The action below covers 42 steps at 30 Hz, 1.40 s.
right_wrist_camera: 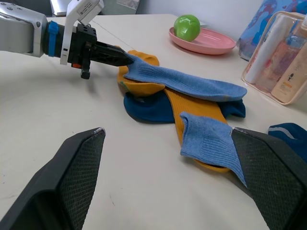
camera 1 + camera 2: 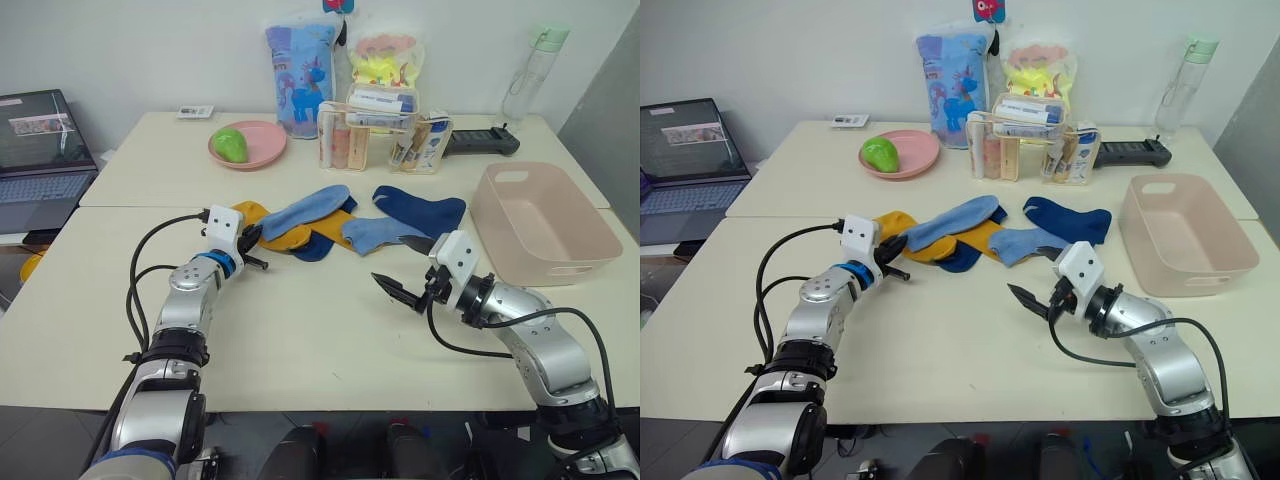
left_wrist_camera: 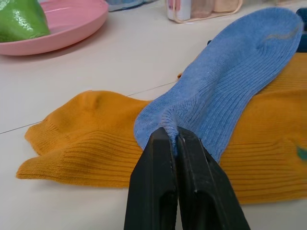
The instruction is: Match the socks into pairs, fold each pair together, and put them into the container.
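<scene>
The left end effector point(image 2: 254, 249) is clenched on the cuff end of a light blue sock point(image 2: 305, 212), its two black fingers point(image 3: 165, 187) pressed together with a small fold of knit pinched between them. From that grip the sock's long axis runs straight away from the fingertips, toe end farthest out, toward the clear organiser box point(image 2: 383, 135) at the back of the table point(image 2: 300, 330). It lies across a mustard yellow sock point(image 3: 86, 143), which spreads out directly under and to both sides of the fingertips, its long axis roughly crosswise to the blue one. A second mustard sock point(image 1: 192, 112) and a navy sock point(image 1: 144, 108) lie partly beneath the same heap, just beyond the left end effector.

The right end effector point(image 2: 406, 270) is released, jaws spread wide, hovering well above the table. Straight ahead of its open fingers point(image 1: 76, 177) lies the second light blue sock point(image 1: 208, 141), flat on the table and overlapping the mustard one, with its cuff edge turned toward this end effector. The other navy sock point(image 2: 420, 212) lies apart from the heap, beyond the right end effector, its long axis pointing roughly from the heap toward the container point(image 2: 545, 222). The pale pink container stands on the table on the outer side of the right end effector. A pink plate point(image 2: 250, 145) holding a green fruit point(image 2: 230, 143) sits well beyond the left end effector.
</scene>
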Each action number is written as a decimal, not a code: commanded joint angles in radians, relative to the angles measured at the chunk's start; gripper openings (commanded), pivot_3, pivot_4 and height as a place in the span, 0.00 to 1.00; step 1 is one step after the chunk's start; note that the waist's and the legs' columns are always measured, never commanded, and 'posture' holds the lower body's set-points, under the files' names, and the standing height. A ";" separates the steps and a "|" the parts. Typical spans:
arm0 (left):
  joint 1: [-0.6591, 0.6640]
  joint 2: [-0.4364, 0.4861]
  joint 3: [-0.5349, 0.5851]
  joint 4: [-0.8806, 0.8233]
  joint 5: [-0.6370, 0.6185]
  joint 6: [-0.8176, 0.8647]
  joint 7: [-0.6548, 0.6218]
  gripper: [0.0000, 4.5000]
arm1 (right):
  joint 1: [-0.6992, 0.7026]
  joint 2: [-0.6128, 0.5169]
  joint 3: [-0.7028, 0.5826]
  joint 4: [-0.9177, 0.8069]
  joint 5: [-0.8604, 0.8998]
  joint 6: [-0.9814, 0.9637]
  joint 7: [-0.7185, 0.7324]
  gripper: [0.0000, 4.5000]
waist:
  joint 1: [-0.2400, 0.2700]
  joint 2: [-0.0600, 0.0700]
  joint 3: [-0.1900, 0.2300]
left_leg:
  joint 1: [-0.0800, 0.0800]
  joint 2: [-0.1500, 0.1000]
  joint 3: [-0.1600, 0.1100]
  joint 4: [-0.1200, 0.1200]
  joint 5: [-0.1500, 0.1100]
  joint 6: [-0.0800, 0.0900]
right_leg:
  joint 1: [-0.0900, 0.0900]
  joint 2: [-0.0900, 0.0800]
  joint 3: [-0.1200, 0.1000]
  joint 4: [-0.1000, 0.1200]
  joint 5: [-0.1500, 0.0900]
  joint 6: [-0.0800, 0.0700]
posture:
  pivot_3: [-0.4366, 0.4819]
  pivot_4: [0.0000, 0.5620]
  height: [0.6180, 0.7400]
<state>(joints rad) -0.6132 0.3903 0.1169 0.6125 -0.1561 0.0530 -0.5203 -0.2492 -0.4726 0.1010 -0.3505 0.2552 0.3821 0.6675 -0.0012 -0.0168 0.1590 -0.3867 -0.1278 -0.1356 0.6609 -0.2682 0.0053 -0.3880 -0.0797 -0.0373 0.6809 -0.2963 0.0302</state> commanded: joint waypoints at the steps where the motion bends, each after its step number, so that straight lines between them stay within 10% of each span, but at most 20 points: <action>1: 0.046 0.028 0.001 -0.223 -0.082 0.113 -0.097 0.01 | -0.020 0.005 -0.016 -0.049 0.016 0.005 -0.010 1.00 | -0.001 0.000 0.000 | 0.000 0.000 0.000 0.000 0.000 0.000 | 0.000 0.000 0.000 0.000 0.000 0.000 | 0.48 0.27 1.00; 11: 0.248 0.110 0.065 -0.825 -0.440 0.682 -0.142 0.01 | -0.033 0.012 -0.024 -0.055 0.033 0.033 -0.019 1.00 | -0.003 0.000 0.000 | 0.000 0.000 0.000 0.000 0.000 0.000 | 0.000 0.000 0.001 0.000 0.000 0.000 | 0.48 0.27 1.00; 22: 0.294 0.054 0.194 -1.056 -1.024 1.039 0.001 0.01 | -0.048 0.012 -0.022 -0.040 0.033 0.033 -0.013 1.00 | -0.001 0.000 0.000 | 0.000 0.000 0.000 0.000 0.000 0.000 | 0.001 0.000 0.001 0.000 0.000 0.000 | 0.48 0.27 1.00; 35: 0.368 0.147 0.073 -1.084 -0.934 0.963 -0.049 0.01 | -0.020 -0.009 -0.024 -0.038 0.022 0.020 -0.012 1.00 | 0.000 0.000 0.000 | 0.001 0.000 0.001 0.000 0.000 0.000 | 0.001 0.000 0.002 0.000 0.000 0.000 | 0.48 0.27 1.00; 42: 0.456 0.293 0.097 -1.080 -0.879 0.908 -0.188 0.42 | 0.012 -0.020 -0.035 -0.044 0.013 0.009 -0.021 1.00 | 0.002 0.001 0.000 | 0.001 0.001 0.001 -0.001 0.000 0.000 | 0.000 0.000 0.002 0.000 0.000 -0.001 | 0.48 0.27 1.00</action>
<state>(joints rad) -0.1518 0.6618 0.1675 -0.4437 -1.0212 0.9877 -0.6820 -0.2415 -0.4891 0.0954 -0.3621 0.2650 0.4178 0.6510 0.0011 -0.0157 0.1594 -0.3858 -0.1272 -0.1343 0.6599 -0.2683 0.0055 -0.3877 -0.0793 -0.0349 0.6805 -0.2967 0.0293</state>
